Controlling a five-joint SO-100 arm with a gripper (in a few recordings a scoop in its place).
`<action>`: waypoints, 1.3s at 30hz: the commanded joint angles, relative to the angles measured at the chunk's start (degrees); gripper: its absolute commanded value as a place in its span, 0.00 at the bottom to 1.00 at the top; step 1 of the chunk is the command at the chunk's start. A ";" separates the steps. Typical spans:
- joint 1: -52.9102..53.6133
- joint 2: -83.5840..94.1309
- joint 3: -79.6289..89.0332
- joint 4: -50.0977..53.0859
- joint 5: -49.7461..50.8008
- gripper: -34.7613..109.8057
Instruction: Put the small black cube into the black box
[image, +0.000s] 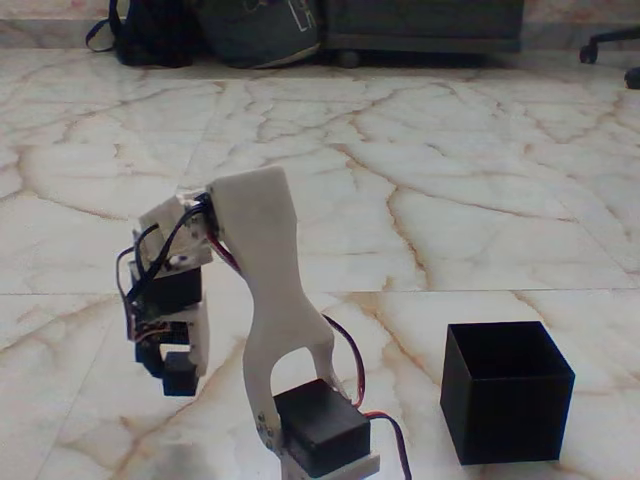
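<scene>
From my fixed view, nearest is the white arm's base servo (320, 432), cut off at the bottom edge. My gripper (172, 372) hangs left over the marble floor (450, 200), pinching the small black cube (180, 375), though that corner's murky. The black box (507, 392) sits open-topped at right, well apart. Far back: a black backpack (150, 30) and a grey bag (262, 30) with white lettering I can't read.

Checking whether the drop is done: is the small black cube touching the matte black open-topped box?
Apart. In the fixed view the small black cube sits at the tool, with bare marble floor between it and the black box.
</scene>
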 joint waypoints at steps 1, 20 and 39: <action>1.58 4.39 -2.81 1.67 -1.41 0.24; 22.85 12.13 -10.37 13.89 -14.85 0.24; 53.96 11.78 -22.15 24.79 -37.18 0.24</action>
